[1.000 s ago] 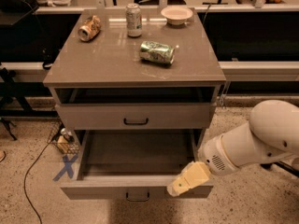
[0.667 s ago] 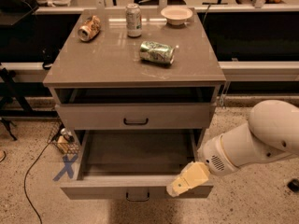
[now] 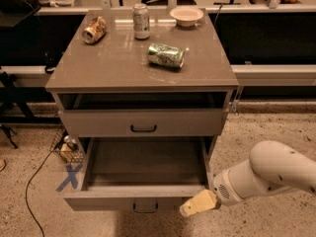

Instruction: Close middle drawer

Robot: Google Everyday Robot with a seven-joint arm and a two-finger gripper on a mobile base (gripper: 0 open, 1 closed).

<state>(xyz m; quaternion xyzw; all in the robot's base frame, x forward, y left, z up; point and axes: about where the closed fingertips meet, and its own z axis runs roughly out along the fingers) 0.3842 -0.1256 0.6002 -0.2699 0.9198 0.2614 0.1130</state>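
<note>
Middle drawer (image 3: pixel 123 197) is pulled far out. Gripper (image 3: pixel 196 204) is at its front panel's 4 o'clock corner; contact unclear, clench state can't tell.

It seems a robot lab: speckled floor (image 3: pixel 276 122), blue tape cross (image 3: pixel 69 177), loose cable (image 3: pixel 28 184). The gripper (image 3: pixel 196 204) is at the middle drawer (image 3: pixel 123 199) front's right corner.
</note>
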